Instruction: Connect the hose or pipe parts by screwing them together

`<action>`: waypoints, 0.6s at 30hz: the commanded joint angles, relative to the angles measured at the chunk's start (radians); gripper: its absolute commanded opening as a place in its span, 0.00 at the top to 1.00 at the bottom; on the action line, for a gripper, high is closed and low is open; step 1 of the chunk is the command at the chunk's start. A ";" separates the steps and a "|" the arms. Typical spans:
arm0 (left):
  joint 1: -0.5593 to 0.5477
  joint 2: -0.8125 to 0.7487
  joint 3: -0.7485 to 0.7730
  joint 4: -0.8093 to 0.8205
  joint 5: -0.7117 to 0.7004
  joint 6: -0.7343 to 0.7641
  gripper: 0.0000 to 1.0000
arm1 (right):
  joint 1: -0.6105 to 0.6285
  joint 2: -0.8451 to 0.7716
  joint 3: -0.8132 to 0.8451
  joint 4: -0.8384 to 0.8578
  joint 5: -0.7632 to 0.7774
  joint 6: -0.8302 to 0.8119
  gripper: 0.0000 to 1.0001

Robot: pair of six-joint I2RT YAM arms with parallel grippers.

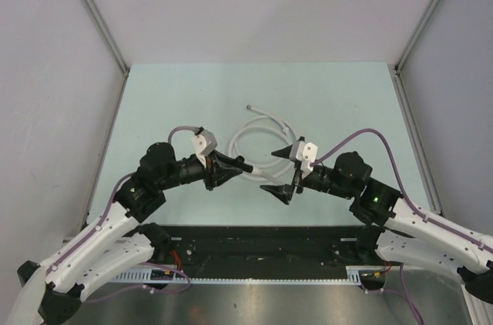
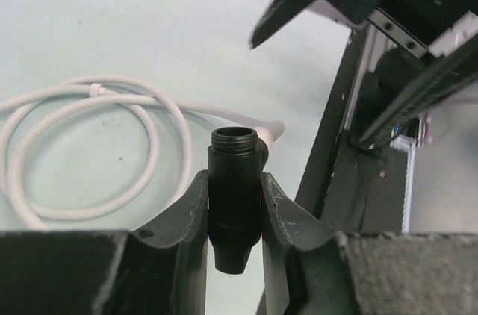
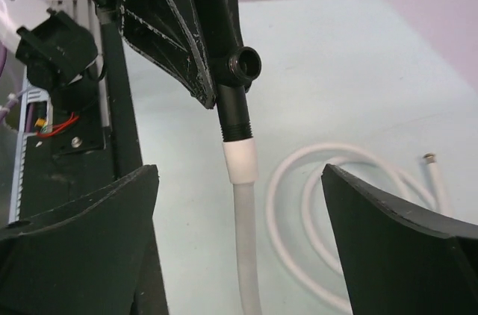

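Coiled thin white hose (image 3: pixel 247 255) meets a black threaded fitting (image 2: pixel 234 203).

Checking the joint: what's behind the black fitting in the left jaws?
Behind the black fitting, a white hose end peeks out, leading to the coils; the joint itself is covered.

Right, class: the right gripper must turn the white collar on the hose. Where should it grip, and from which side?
Probably the collar itself, the short white band just under the threads of the fitting, not the bendy hose below. Its round sides face the open right gripper, so close straight in across them. The left gripper holds the fitting.
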 commanded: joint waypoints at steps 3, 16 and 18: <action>0.005 -0.078 0.047 0.063 -0.213 -0.491 1.00 | 0.057 -0.050 0.003 0.027 0.216 -0.118 0.00; 0.005 -0.095 0.077 -0.009 -0.175 -0.984 1.00 | 0.284 0.029 0.003 0.135 0.472 -0.410 0.21; 0.005 -0.098 0.077 -0.013 -0.172 -1.016 1.00 | 0.302 0.066 0.003 0.139 0.504 -0.431 0.29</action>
